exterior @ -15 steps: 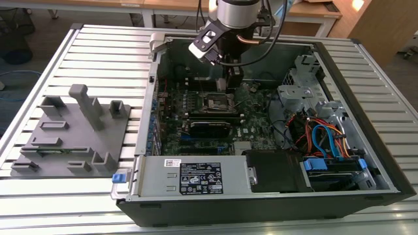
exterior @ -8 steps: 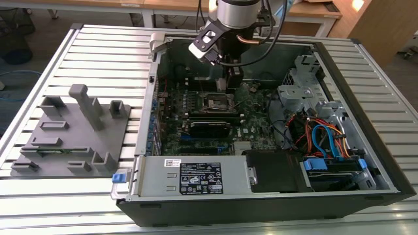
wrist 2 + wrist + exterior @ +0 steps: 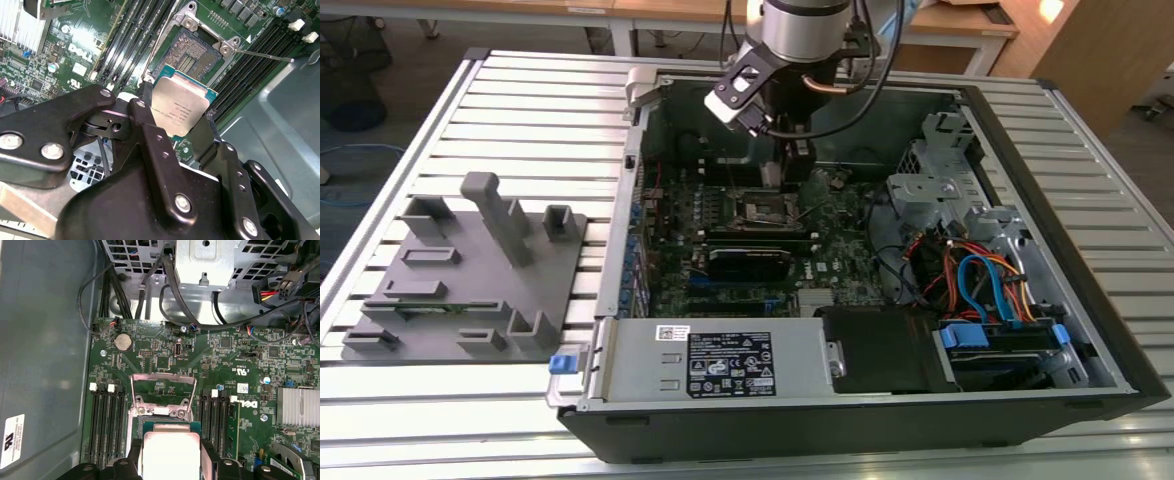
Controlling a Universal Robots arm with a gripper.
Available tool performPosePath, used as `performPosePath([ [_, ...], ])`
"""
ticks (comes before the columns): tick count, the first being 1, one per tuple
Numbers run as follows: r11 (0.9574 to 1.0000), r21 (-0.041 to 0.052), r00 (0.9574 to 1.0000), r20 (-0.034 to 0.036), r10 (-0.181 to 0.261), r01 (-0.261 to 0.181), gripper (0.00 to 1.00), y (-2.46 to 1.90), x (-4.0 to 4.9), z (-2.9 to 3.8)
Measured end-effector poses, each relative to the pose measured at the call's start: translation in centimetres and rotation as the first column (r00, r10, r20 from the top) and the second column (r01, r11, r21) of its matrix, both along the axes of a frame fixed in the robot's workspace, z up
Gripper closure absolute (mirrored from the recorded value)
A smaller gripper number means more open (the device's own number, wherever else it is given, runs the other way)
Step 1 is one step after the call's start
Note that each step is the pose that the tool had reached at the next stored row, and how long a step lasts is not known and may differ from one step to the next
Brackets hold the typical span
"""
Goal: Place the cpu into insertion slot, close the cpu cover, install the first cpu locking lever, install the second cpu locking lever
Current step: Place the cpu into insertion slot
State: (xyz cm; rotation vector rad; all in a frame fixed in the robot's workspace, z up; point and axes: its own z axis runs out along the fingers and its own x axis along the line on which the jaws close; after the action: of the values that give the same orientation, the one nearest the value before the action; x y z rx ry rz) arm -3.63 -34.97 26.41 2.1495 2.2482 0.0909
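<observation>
My gripper (image 3: 180, 114) is shut on the cpu (image 3: 182, 102), a flat square chip with a silver-grey top, gripped by two opposite edges. The cpu (image 3: 171, 452) hangs just above the insertion slot (image 3: 161, 416) and partly overlaps it, not seated. In the second wrist view the insertion slot (image 3: 196, 54) lies open with its contact field showing. The cpu cover (image 3: 163, 382), a thin silvery frame, stands swung up at the slot's far edge. A thin metal lever (image 3: 264, 55) sticks out beside the slot. In the exterior view my gripper (image 3: 791, 165) reaches down into the case over the insertion slot (image 3: 767, 209).
Long black memory slots (image 3: 107, 425) flank the socket on both sides. A finned heatsink (image 3: 297, 407) and the case wall (image 3: 45, 365) are nearby. A grey fixture plate (image 3: 467, 270) lies at the exterior view's left; power supply (image 3: 720, 362) and drive cage with cables (image 3: 987, 290) fill the case.
</observation>
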Motion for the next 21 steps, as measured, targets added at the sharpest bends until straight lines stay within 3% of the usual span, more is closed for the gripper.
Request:
performPosePath([
  [14, 0.9999, 0.0033, 1.0, 0.0, -0.01, 0.01, 0.46, 0.05, -0.85, -2.22],
  [21, 0.9999, 0.0036, 1.0, 0.0, -0.01, 0.01, 0.46, 0.05, -0.86, -2.39],
])
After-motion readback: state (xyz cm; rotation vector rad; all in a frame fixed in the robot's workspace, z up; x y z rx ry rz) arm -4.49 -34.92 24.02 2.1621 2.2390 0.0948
